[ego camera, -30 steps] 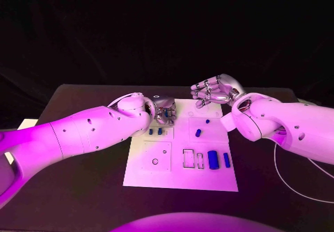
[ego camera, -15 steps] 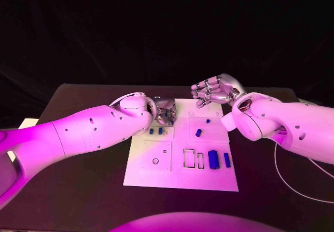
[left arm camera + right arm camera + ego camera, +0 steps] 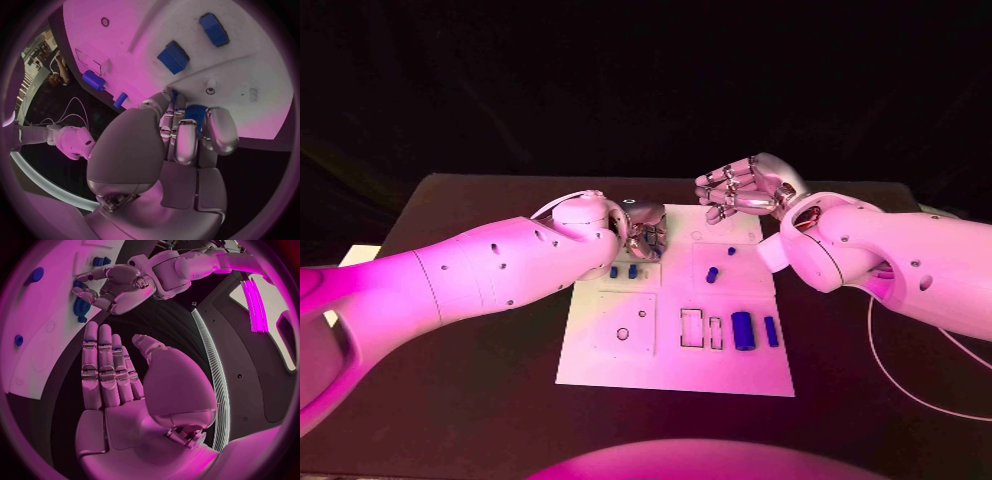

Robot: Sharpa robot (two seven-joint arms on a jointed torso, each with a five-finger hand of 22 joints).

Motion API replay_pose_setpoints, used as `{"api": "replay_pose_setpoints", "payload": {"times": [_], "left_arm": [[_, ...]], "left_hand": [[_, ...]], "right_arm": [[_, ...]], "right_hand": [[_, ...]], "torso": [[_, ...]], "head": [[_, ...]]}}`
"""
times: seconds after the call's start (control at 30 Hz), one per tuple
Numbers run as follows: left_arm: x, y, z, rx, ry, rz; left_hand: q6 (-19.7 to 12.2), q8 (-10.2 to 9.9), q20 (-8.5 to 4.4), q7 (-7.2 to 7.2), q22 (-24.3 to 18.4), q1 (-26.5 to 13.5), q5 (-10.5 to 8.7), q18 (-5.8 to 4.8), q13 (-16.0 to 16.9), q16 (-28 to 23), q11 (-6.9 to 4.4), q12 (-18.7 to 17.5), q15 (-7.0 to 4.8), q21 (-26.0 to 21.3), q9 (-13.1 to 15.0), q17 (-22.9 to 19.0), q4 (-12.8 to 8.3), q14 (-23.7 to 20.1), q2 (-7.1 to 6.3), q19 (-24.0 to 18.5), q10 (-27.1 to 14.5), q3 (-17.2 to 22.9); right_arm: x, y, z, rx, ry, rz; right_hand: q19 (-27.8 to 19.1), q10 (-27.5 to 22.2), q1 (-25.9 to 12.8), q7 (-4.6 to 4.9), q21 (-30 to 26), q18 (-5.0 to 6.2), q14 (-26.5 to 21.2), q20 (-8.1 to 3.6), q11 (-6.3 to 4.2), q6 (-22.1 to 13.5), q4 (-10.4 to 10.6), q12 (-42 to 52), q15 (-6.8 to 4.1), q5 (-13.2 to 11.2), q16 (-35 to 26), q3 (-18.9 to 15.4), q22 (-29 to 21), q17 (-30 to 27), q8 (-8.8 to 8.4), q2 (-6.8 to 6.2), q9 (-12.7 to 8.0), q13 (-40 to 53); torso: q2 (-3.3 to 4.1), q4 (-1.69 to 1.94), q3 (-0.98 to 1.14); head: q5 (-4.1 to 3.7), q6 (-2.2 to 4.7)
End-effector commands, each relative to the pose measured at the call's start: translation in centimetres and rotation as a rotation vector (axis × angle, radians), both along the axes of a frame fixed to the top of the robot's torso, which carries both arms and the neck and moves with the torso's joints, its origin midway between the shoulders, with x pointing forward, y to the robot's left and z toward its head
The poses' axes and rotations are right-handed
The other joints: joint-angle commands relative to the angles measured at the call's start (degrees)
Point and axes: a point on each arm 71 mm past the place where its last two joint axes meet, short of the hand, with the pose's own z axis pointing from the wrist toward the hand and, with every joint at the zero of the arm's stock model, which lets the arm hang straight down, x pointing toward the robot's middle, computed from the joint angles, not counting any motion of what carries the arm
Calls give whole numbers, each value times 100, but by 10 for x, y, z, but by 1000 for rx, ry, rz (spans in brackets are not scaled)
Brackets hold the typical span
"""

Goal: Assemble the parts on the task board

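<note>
Here, from my station, I saw the left robot hand [image 3: 642, 230] lowered over the far left part of the flat white rectangular task board [image 3: 610, 360], its fingers [image 3: 185, 145] curled around a small blue part [image 3: 196, 114] that it was grasping against the board. The right robot hand [image 3: 744, 187] hung above the board's far edge, released and holding nothing, fingers straight and side by side in its wrist view.

Against the picture from a second before, I noticed almost no difference: the left arm had crept a touch further over the black surface [image 3: 444, 400], the right robot hand had kept its place, and the loose parts lay where they had been.

On the board I counted two short blue blocks [image 3: 623, 271] side by side just near the left robot hand, one slanted blue piece [image 3: 711, 274] at mid-board, one tiny blue piece [image 3: 730, 250] beyond it, and two upright blue bars [image 3: 753, 330] at the right, beside two empty rectangular slots [image 3: 700, 329].
</note>
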Motion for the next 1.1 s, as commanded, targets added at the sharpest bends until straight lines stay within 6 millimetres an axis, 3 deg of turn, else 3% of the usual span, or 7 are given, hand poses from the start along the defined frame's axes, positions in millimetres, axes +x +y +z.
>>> {"api": "replay_pose_setpoints", "payload": {"times": [0.03, 0.43, 0.53, 0.7, 0.97, 1.1], "left_arm": [[0, 1, -2, -9, -10, 10], [-6, 17, 15, -137, -26, 36], [-8, 24, 21, -174, -17, 50], [-11, 42, 30, -200, 2, 87], [-10, 67, 35, -171, 22, 129], [-8, 73, 32, -142, 41, 130]], "left_hand": [[62, 15, -46, 12, 50, 74, -12, -94, 22, -3, 11, -39, -21, 59, 9, -33, -90, 170, 51, 86, 68, 134], [115, -143, -22, 57, 169, -140, 12, -116, 64, 5, 52, -262, 13, 170, -48, -125, -428, 162, -72, 95, 166, 671], [119, -160, -19, 60, 178, -173, 21, -117, 68, 7, 56, -287, 16, 177, -53, -134, -456, 161, -85, 95, 172, 715], [125, -182, -15, 65, 202, -234, 16, -122, 72, 4, 61, -322, 21, 202, -61, -158, -489, 157, -121, 99, 176, 754], [130, -192, -13, 65, 215, -264, 14, -124, 75, 8, 62, -339, 24, 216, -64, -159, -508, 157, -145, 101, 182, 769], [127, -208, -10, 69, 225, -294, 15, -126, 75, 12, 66, -363, 28, 225, -70, -161, -523, 158, -164, 101, 178, 786]], "right_arm": [[0, 2, 0, -1, 0, 18], [0, 2, -1, -1, 0, 16], [-1, 1, -1, -1, 0, 16], [-1, 0, -1, -2, 0, 14], [-1, -1, -2, -3, 2, 12], [-1, 0, -2, -2, 3, 13]], "right_hand": [[15, -40, -46, 23, -20, 38, -38, 6, 13, -15, 6, -9, 13, 36, -15, 4, -9, -8, -9, 28, -5, -9], [15, -40, -46, 23, -20, 38, -38, 6, 13, -15, 6, -9, 13, 36, -15, 4, -9, -8, -9, 28, -5, -9], [15, -40, -46, 23, -20, 38, -38, 6, 13, -15, 6, -9, 13, 36, -15, 4, -9, -8, -9, 28, -5, -9], [15, -40, -46, 23, -20, 38, -38, 6, 13, -15, 6, -9, 13, 36, -15, 4, -9, -8, -9, 28, -5, -9], [17, -41, -63, 25, -28, 37, -39, 9, 16, -14, 18, -8, 16, 45, -15, 2, -10, -12, -9, 34, -5, -11], [17, -41, -63, 25, -28, 37, -39, 9, 16, -14, 18, -8, 16, 45, -15, 2, -10, -12, -9, 34, -5, -11]], "torso": [[-4, -2, -4], [-13, 9, 4], [-11, 7, -3], [-4, 9, 6], [-10, 31, -1], [1, 13, -12]], "head": [[-3, 11], [-22, 57], [-27, 67], [13, 73], [18, 61], [42, 70]]}}
